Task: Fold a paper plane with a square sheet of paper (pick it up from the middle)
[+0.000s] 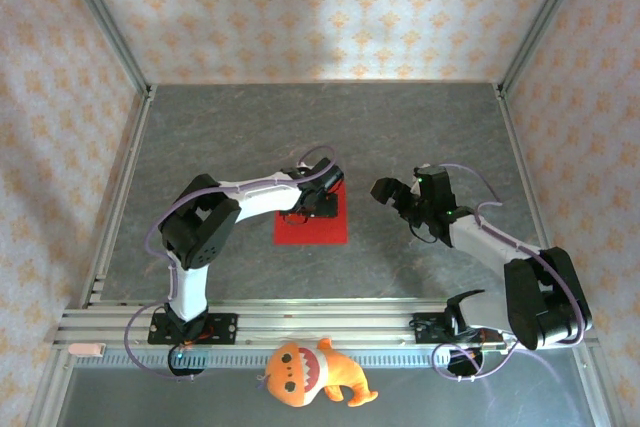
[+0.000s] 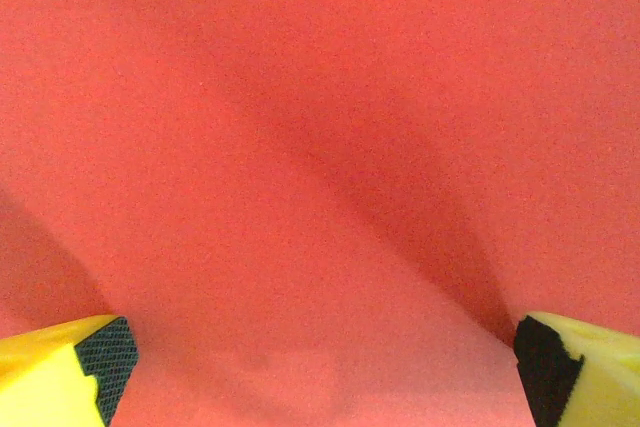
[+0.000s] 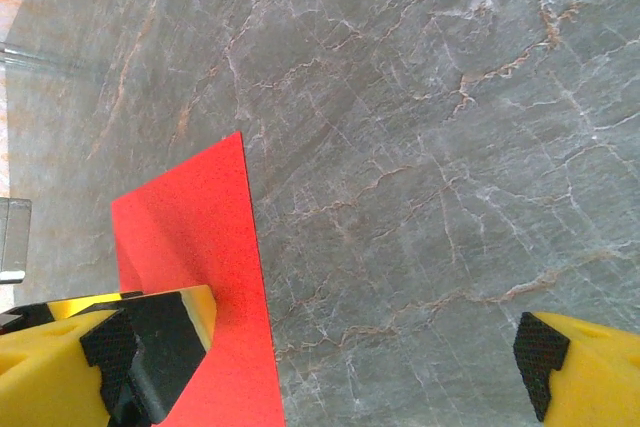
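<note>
The square sheet of paper (image 1: pixel 325 230) is bright red and lies flat on the grey table, near the middle. It shows no crease, and a paper plane is out of view. My left gripper (image 1: pixel 312 203) hangs low over the sheet's far half. In the left wrist view the sheet (image 2: pixel 320 147) spreads under the gripper (image 2: pixel 325 372), which is open with its yellow fingertips (image 2: pixel 60 372) wide apart. My right gripper (image 1: pixel 400 192) is open, just right of the sheet. In its wrist view one finger (image 3: pixel 150 347) overlaps the sheet's edge (image 3: pixel 190 237), and the gripper (image 3: pixel 340 357) is over bare table.
The grey marbled table (image 1: pixel 420 127) is fenced by metal frame posts and patterned walls. An aluminium rail (image 1: pixel 320 322) runs along the near edge by the arm bases. An orange plush toy (image 1: pixel 310 372) lies in front of the rail.
</note>
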Robot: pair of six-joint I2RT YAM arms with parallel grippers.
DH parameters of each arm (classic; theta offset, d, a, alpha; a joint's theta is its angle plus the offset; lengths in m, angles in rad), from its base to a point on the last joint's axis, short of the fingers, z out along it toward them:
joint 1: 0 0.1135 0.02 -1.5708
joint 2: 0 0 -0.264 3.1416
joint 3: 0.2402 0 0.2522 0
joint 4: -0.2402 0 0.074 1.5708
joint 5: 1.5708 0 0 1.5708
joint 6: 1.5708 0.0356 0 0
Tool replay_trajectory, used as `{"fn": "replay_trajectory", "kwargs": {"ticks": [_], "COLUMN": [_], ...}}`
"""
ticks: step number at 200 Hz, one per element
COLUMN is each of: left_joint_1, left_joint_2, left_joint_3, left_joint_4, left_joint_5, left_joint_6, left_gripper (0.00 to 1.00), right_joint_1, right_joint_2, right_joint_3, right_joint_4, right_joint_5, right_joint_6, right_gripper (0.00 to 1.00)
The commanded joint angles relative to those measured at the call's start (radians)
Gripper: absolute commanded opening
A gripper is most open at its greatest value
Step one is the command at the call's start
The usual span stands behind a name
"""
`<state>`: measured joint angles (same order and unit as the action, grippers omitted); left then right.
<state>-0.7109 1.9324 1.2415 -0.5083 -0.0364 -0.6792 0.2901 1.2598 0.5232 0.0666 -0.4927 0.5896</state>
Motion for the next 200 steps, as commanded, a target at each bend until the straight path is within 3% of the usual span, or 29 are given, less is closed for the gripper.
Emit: {"fn": "replay_trajectory", "kwargs": {"ticks": [1, 86, 200], "left_joint_1": [0.003, -0.007, -0.027], "left_joint_2": [-0.001, -0.013, 0.043], "left_joint_3": [-0.024, 0.079, -0.010], "left_joint_4": [-0.026, -0.099, -0.047], "left_joint_5": [0.009, -0.033, -0.018], "left_joint_6": [-0.020, -0.032, -0.073], "left_gripper": [0.99, 0.99, 0.99], "right_joint_1": [0.005, 0.006, 0.005], "right_joint_2": [0.005, -0.006, 0.008], "right_joint_3": [0.013, 0.009, 0.011], "right_joint_4": [-0.021, -0.022, -0.024], "right_joint_5": [0.026, 0.026, 0.028], "right_joint_6": [-0.006, -0.005, -0.014], "right_gripper": [1.00, 1.00, 1.00]}}
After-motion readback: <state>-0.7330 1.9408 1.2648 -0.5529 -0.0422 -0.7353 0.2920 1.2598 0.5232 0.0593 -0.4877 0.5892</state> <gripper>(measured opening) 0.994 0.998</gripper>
